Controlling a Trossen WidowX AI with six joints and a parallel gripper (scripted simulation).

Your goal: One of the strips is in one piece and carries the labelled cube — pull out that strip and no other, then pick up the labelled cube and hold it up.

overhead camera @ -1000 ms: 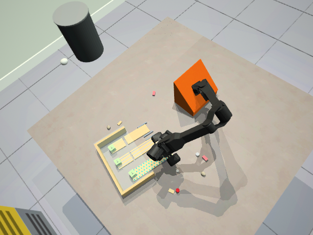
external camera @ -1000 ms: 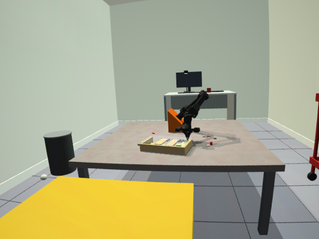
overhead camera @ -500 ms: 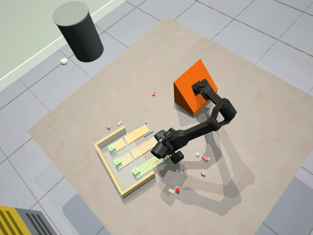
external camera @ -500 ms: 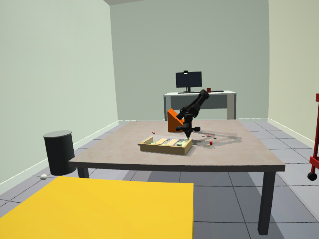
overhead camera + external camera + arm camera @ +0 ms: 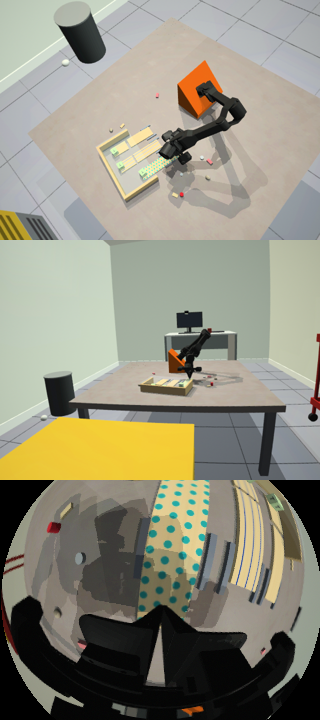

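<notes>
- Top view: the black arm is reaching from its orange wedge base [image 5: 188,103] towards the wooden tray [image 5: 140,189] near the table's front-left part. The gripper [image 5: 172,158] is pressing down on the outer end of the dotted strip [image 5: 160,163], fingers clenched with nothing between them. The strip is lying in one piece, sticking out past the tray's open side; the labelled cube [image 5: 142,172] is sitting on its inner end, just inside the tray beside the near wall. Two more green cubes [image 5: 114,151] [image 5: 120,165] are resting on cut strips.
- Top view also: small bits are lying scattered right of the tray, among them a red cylinder [image 5: 181,194] and a pink block [image 5: 209,161].
- Exterior view: the beige table [image 5: 232,405] is standing on dark legs; a dark bin [image 5: 58,392] is standing left, a desk with a monitor [image 5: 189,319] behind, a red cart [image 5: 316,400] at the right edge, and a yellow surface [image 5: 103,446] in front.
- Wrist view: the closed fingertips are meeting at the strip's near end, and the strip is running away past the top edge of the picture.
</notes>
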